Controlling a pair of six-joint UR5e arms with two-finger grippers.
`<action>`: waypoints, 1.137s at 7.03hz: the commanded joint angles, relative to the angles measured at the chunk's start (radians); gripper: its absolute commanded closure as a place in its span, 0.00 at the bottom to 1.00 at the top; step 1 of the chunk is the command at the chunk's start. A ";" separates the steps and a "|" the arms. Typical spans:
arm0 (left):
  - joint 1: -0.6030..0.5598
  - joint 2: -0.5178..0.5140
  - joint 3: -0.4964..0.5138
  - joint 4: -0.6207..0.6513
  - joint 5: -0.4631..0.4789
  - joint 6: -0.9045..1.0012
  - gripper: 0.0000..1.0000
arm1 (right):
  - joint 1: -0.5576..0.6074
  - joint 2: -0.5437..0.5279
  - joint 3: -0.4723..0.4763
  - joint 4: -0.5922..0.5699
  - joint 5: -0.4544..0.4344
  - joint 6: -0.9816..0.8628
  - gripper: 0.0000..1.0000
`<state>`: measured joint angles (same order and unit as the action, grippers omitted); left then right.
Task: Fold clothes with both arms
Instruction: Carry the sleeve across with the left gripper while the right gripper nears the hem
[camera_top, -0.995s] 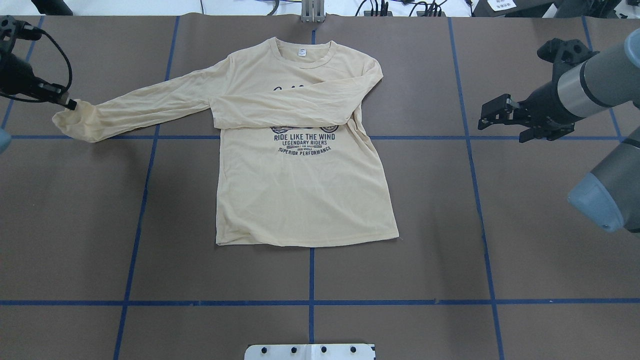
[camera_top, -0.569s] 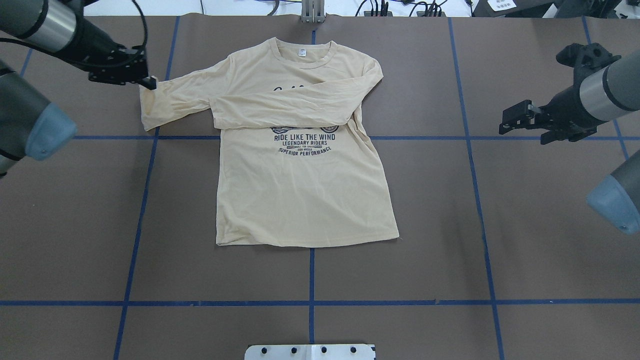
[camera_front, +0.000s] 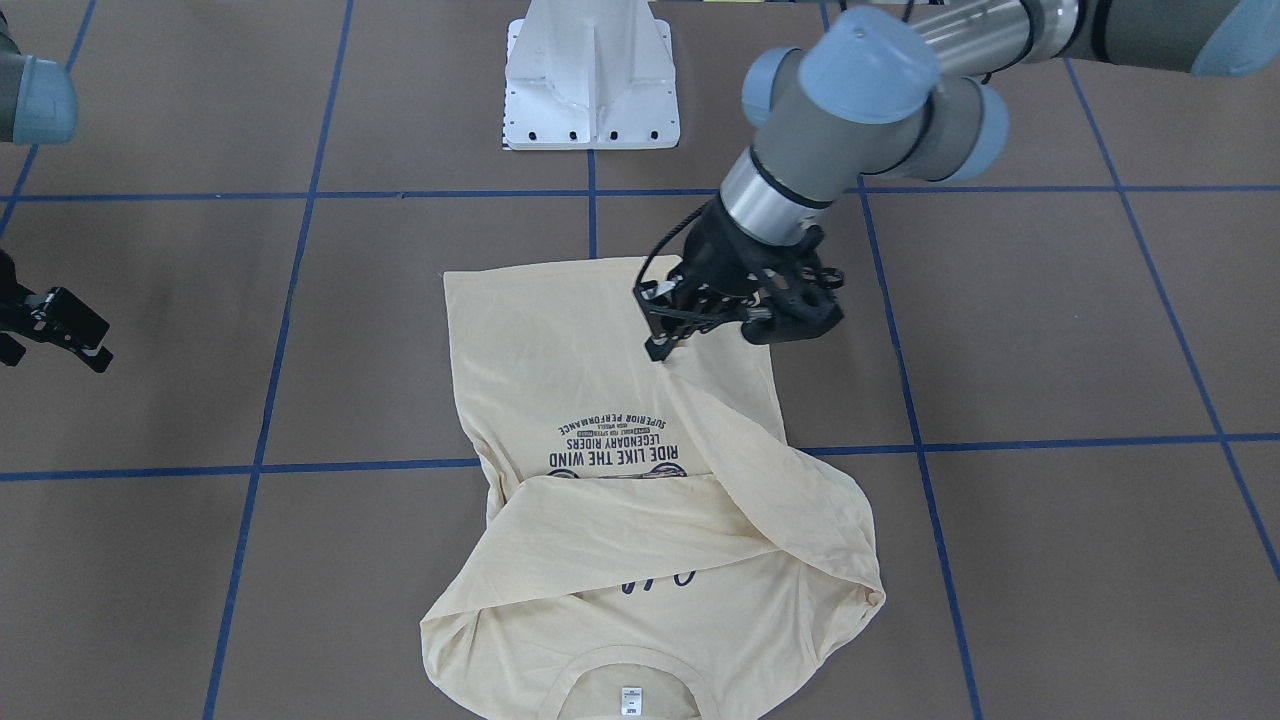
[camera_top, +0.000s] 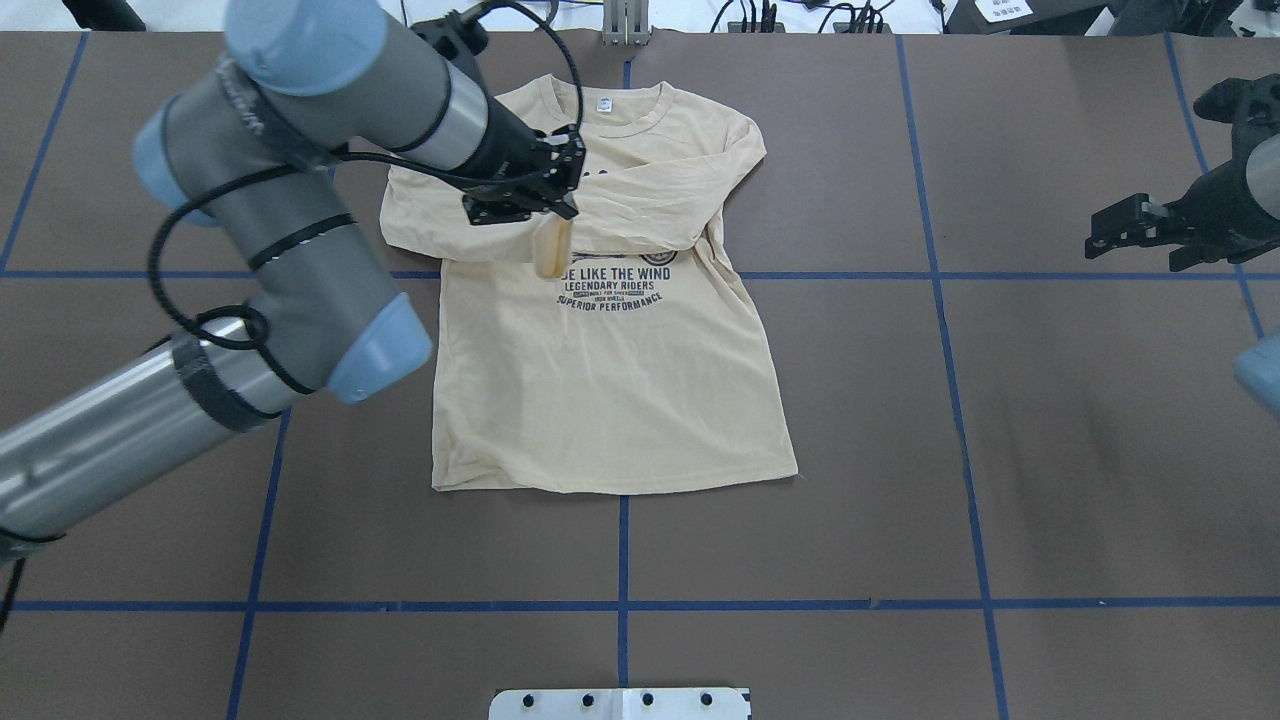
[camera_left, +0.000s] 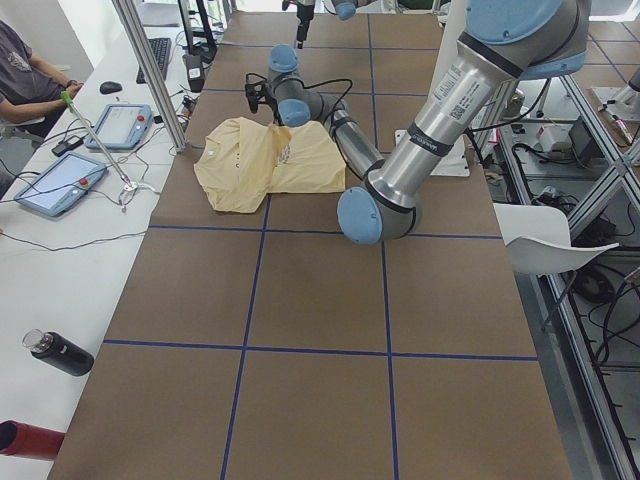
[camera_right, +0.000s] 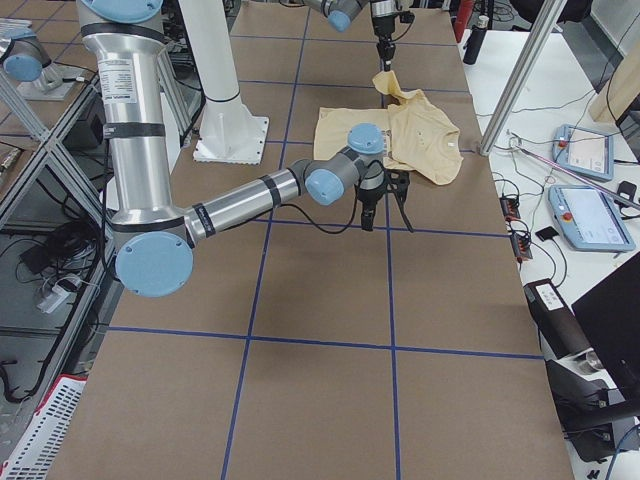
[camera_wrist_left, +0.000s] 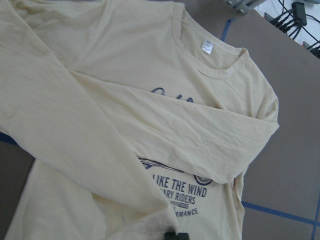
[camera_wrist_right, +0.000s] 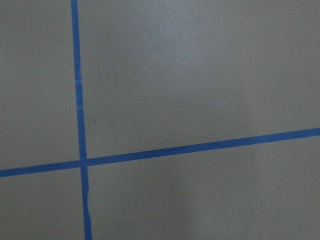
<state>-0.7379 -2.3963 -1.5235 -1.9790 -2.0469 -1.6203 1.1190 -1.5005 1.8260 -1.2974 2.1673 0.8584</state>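
The shirt (camera_top: 610, 400) lies face-up mid-table (camera_top: 1000, 450), its long axis running away from the robot — collar and small white label (camera_top: 604, 104) at the far end, straight hem nearest the base. The cloth is thin, pale cream and softly creased, with dark block lettering on the chest. One folded sleeve (camera_top: 650, 215) lies flat across the chest. The left gripper (camera_top: 553, 214) pinches the other sleeve's cuff (camera_top: 551, 255) above the print, and the cuff dangles. The right gripper (camera_top: 1112, 235) hangs well off to the side over matte brown surface crossed by blue tape lines (camera_top: 622, 560) — fingers spread, holding nothing.
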 joint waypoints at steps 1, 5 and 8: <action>0.038 -0.223 0.295 -0.072 0.027 -0.023 1.00 | 0.010 0.005 -0.010 0.000 0.000 -0.007 0.01; 0.078 -0.273 0.434 -0.178 0.172 -0.033 0.57 | 0.005 0.028 -0.040 0.000 0.000 0.005 0.01; 0.078 -0.255 0.413 -0.185 0.153 -0.029 0.33 | -0.048 0.043 0.001 0.038 0.028 0.162 0.00</action>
<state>-0.6580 -2.6617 -1.1001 -2.1615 -1.8817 -1.6544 1.1069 -1.4605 1.7973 -1.2874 2.1753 0.9163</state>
